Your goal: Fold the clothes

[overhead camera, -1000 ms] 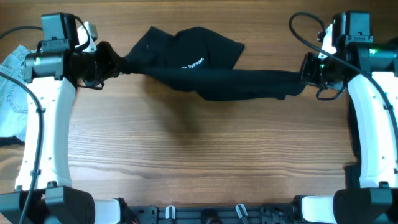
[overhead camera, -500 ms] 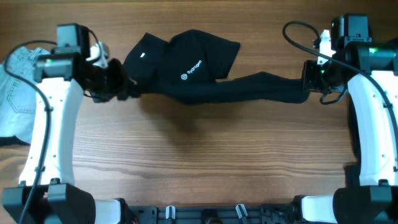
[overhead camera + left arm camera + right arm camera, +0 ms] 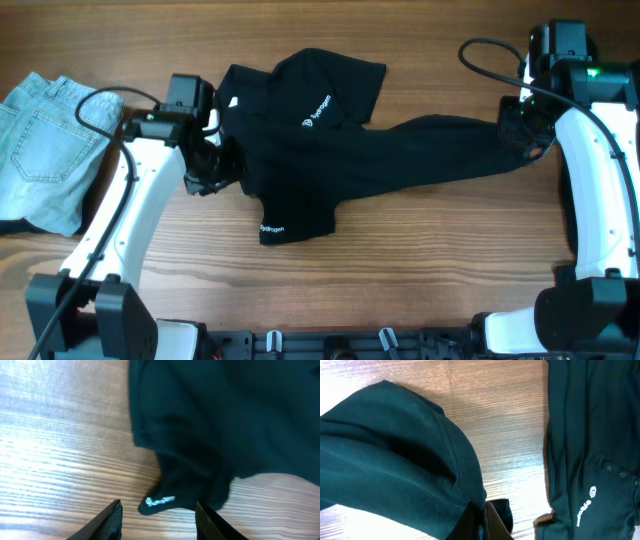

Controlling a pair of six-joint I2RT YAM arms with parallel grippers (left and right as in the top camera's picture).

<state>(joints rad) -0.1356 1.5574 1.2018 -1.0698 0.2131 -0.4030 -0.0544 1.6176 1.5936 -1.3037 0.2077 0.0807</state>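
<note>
Your right gripper [image 3: 512, 130] pinches one end of the black garment [image 3: 300, 165] at the upper right of the frame. Your left gripper [image 3: 157, 517] is spread and holds nothing, at the garment's left edge.

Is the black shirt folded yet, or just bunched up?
Bunched, not folded: the black shirt sprawls unevenly across the table, one end pinched in the right gripper.

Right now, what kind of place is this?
Probably a robotics lab bench for laundry folding: a wood-grain table, left arm and right arm mounted at its edge, a black shirt and blue jeans.
</note>
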